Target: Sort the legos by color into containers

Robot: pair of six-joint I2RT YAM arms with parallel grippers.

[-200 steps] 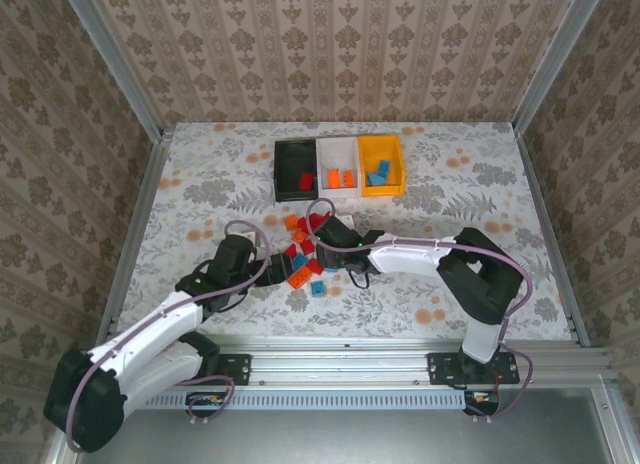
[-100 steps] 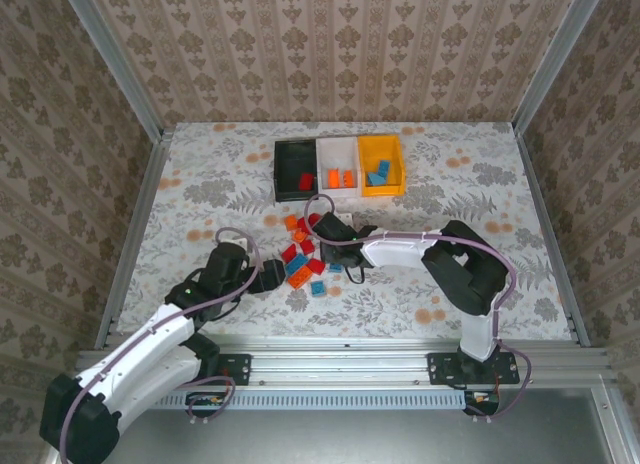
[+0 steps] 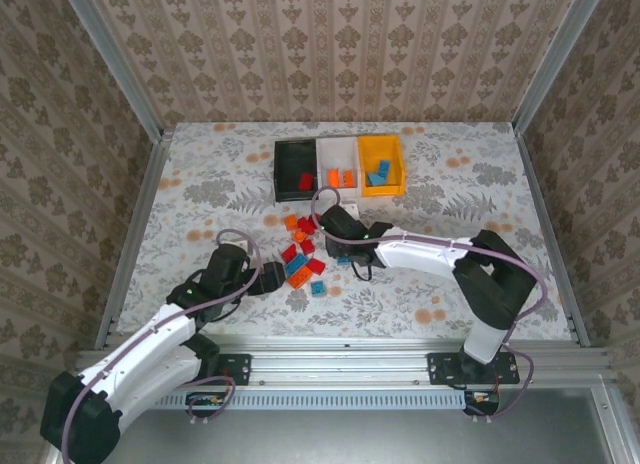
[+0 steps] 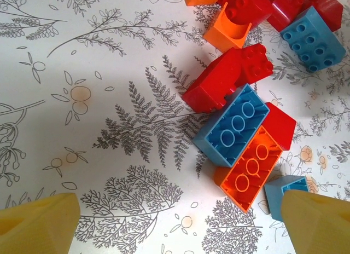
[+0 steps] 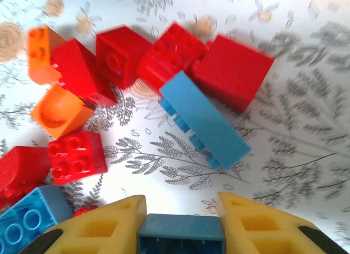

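The legos lie in a loose pile (image 3: 302, 254) of red, orange and blue bricks mid-table. My right gripper (image 5: 180, 224) is shut on a small blue brick (image 5: 180, 235) and hovers over the pile's far side (image 3: 334, 227), above a long blue brick (image 5: 205, 120) and red bricks (image 5: 232, 70). My left gripper (image 4: 180, 226) is open with bare tablecloth between its fingers, just short of an upturned orange brick (image 4: 251, 166) and blue brick (image 4: 232, 125); from above it sits left of the pile (image 3: 268, 277). The black bin (image 3: 278, 172), white bin (image 3: 338, 154) and orange-yellow bin (image 3: 400, 166) stand in a row behind.
The black bin holds a red brick (image 3: 305, 180), the white bin orange bricks (image 3: 340, 177), the orange-yellow bin blue bricks (image 3: 377, 172). Patterned walls and metal rails (image 3: 135, 234) close in the table on three sides.
My left gripper has drawn back from the pile toward the near left. My right gripper has taken the small blue brick and shifted up toward the bins.
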